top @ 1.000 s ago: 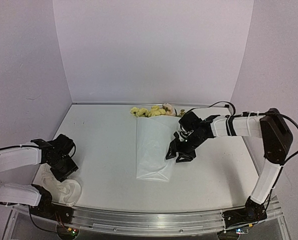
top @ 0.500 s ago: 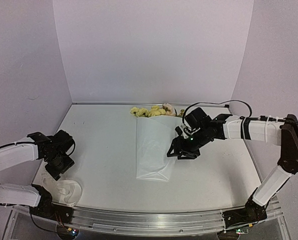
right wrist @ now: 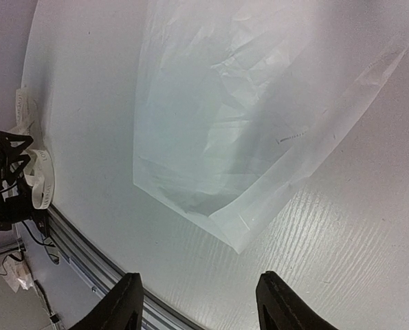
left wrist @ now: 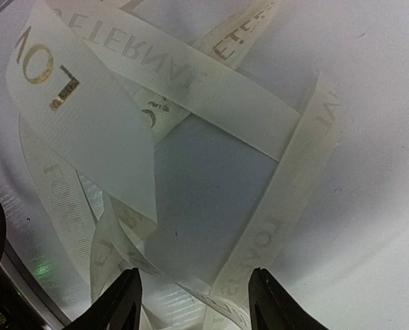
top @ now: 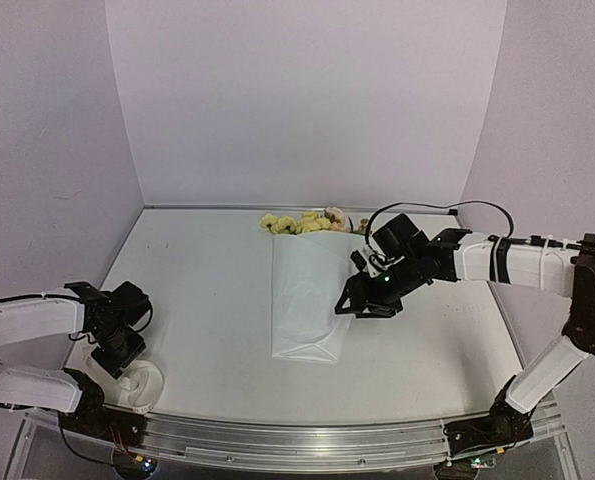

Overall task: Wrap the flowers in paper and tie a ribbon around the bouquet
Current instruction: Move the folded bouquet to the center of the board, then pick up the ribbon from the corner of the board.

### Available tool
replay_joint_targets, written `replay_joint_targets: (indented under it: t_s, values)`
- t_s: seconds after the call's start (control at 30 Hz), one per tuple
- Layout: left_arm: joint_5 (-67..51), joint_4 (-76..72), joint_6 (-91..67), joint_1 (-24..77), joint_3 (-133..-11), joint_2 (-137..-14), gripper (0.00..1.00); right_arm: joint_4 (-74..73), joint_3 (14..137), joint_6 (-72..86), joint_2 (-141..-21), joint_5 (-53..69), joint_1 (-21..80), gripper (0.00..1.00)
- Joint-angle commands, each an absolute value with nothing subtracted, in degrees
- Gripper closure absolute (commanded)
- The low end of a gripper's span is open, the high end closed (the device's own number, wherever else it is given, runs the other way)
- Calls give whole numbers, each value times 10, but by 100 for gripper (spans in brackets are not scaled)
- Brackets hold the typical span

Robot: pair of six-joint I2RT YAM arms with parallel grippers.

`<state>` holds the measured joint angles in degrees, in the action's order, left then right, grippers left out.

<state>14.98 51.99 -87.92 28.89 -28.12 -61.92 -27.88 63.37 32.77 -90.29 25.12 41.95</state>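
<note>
The paper (top: pixel 307 300) lies folded over the flowers in the middle of the table as a flat white bouquet, with crinkles showing in the right wrist view (right wrist: pixel 259 117). Yellow and cream blooms (top: pixel 307 222) stick out at its far end. My right gripper (top: pixel 355 308) hovers open just beside the paper's right edge, nothing between its fingers (right wrist: pixel 201 302). The ribbon (top: pixel 139 385), cream with dark lettering, is heaped in loops at the near left (left wrist: pixel 190 110). My left gripper (top: pixel 125 358) hangs open right over the heap (left wrist: pixel 194 299), loose strands running under the jaws.
The metal rail (top: pixel 297 435) runs along the table's near edge, close to the ribbon heap. Purple walls close in the back and both sides. The right wrist view also catches the ribbon (right wrist: pixel 39 172) and the left arm (right wrist: pixel 1 179) at its far left.
The left gripper lifted off the ribbon heap, then dropped back toward it; the heap has bunched up smaller. The right arm rose higher, its gripper staying at the paper's right edge.
</note>
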Motion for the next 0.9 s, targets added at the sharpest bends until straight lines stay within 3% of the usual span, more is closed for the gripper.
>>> replay_joint_targets:
  t_s: [0.0, 0.1, 0.17, 0.2, 0.4, 0.6, 0.87]
  values:
    - [162, 466, -885, 289, -275, -639, 51, -278, 622, 321, -877, 242, 423, 45]
    - [182, 432, -847, 288, -286, -655, 68, -282, 620, 322, -874, 241, 423, 49]
    - [181, 403, -807, 288, -300, -670, 92, -286, 620, 322, -870, 241, 423, 53]
    - [181, 388, -777, 288, -316, -675, 98, -289, 620, 321, -868, 239, 423, 55]
    - [162, 249, -537, 332, -429, -676, 100, -334, 608, 304, -823, 159, 423, 66]
    - [-37, 57, -288, 394, -555, -762, 100, -369, 577, 313, -757, 7, 423, 68]
    - [-244, 41, -155, 549, -784, -991, 100, -447, 519, 328, -647, -184, 419, 60]
